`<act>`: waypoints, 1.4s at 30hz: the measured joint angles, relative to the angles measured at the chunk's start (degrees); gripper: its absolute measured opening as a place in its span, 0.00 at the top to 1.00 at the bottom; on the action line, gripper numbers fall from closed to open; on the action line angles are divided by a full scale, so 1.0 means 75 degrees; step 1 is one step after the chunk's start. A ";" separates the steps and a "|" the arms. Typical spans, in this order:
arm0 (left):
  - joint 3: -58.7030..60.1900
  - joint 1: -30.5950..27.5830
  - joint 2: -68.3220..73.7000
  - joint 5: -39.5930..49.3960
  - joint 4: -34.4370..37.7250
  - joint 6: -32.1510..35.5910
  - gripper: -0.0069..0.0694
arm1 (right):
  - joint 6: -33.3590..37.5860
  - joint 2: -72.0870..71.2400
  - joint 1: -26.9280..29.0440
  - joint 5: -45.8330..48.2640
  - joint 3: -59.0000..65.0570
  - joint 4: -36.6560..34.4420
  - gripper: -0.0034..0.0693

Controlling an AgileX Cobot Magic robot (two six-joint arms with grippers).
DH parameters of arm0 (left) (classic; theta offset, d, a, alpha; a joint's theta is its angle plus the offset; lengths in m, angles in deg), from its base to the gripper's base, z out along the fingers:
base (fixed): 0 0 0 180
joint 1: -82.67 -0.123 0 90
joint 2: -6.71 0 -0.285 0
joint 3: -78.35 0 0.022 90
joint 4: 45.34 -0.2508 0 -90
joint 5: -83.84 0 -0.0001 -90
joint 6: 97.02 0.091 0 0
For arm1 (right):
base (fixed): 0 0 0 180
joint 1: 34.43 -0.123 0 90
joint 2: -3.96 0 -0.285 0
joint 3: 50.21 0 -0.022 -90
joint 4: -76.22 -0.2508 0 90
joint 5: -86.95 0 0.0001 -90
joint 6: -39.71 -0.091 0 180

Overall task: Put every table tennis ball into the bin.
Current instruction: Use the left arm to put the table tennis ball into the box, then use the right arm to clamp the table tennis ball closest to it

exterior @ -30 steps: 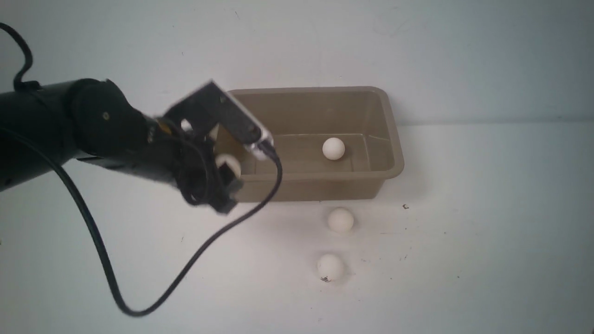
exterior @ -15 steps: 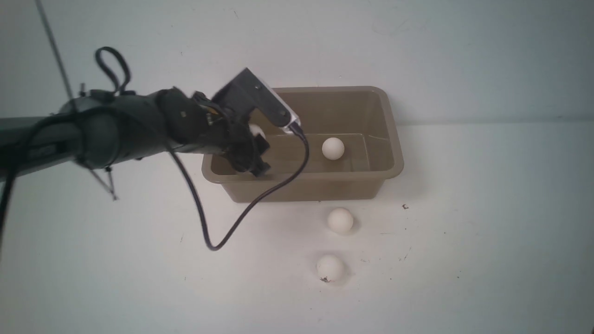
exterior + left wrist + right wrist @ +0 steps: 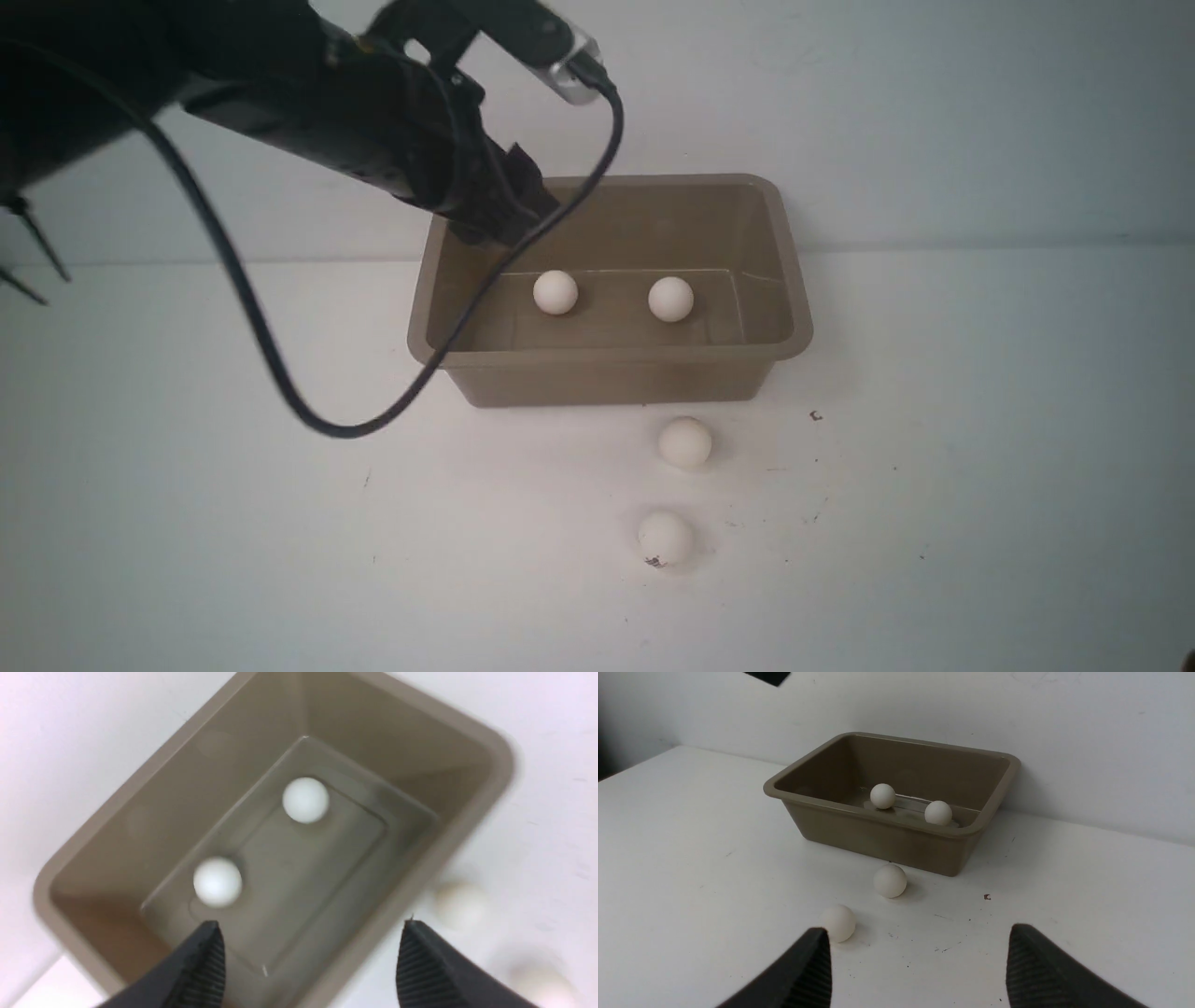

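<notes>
Dropping balls in the bin point(image 3: 607, 379) was half done; the left gripper point(image 3: 310, 961) was open, so it needed the near ball point(image 3: 685, 443) next.

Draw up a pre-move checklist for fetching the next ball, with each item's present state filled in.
1. Left gripper open and holding nothing: ok.
2. Right gripper open and holding nothing: ok.
3. Bin upright: ok.
4. Two balls in the bin, and, lying apart: ok.
5. All balls binned: not ok; the nearer ball and the ball beside the bin lie outside.
6. Left gripper lined up over a loose ball: not ok.
</notes>
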 joint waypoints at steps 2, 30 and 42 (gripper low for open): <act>-0.0007 -0.0015 -0.0410 0.0490 -0.0246 -0.0308 0.34 | 0.0039 0.0000 0.0000 0.0000 0.0000 -0.0079 0.32; 0.1579 -0.0023 -0.2304 0.2529 -0.1020 -0.1515 0.34 | 0.1392 0.4772 0.0000 0.2221 -0.3197 -0.0792 0.32; 0.2877 -0.0023 -0.3286 0.1849 -0.0231 -0.1454 0.34 | 0.1873 0.7443 -0.0138 0.2638 -0.4697 -0.1222 0.32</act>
